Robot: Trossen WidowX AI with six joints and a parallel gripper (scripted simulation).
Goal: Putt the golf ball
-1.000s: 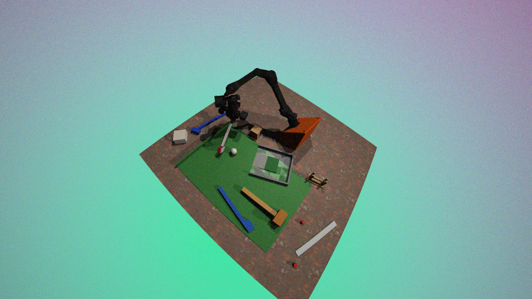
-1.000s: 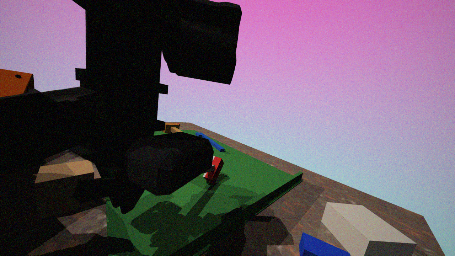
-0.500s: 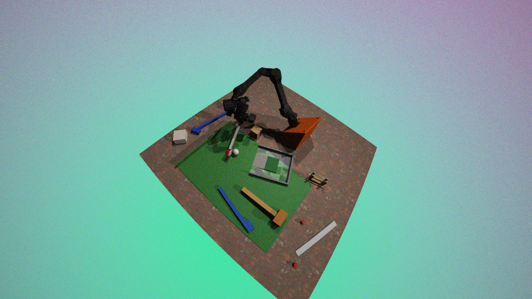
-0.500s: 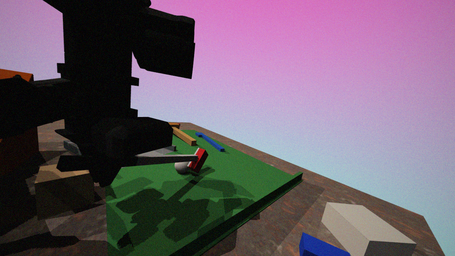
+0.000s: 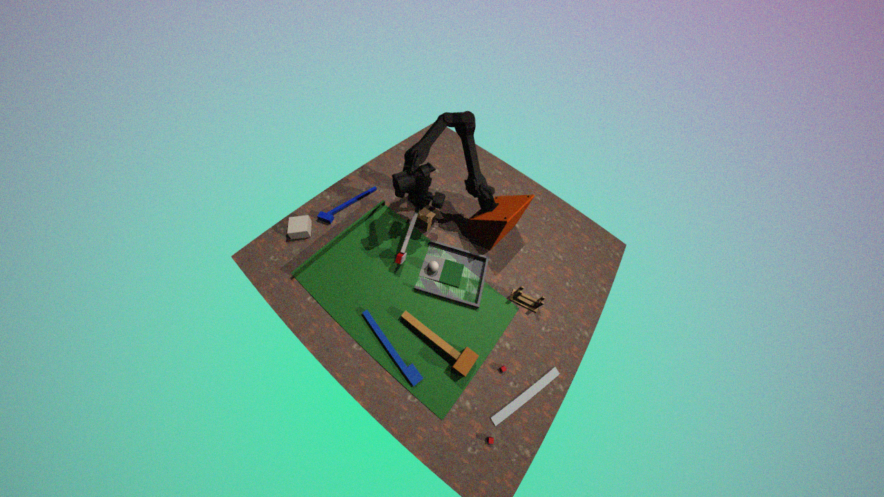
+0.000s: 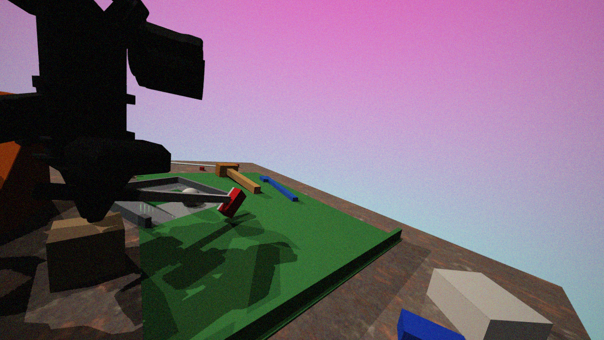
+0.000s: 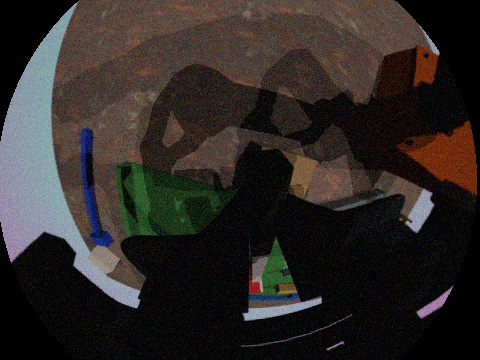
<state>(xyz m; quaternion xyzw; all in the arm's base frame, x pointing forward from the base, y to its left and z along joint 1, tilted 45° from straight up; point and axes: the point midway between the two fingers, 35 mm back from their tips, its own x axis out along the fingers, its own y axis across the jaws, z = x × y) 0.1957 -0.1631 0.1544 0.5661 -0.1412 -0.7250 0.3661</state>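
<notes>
My gripper is shut on the grey shaft of the red putter. The shaft slants down over the green mat. The putter's red head hangs just above the mat, close to the left side of the grey-framed ramp structure. The white golf ball sits inside that frame on the pale slope, right beside the raised green square. In the wrist view my fingers hide most of the shaft.
A tan block stands just under my gripper. A blue putter and a wooden mallet lie on the mat's near part. Another blue putter, a pale block, an orange wedge, a grey bar and a small rack lie around.
</notes>
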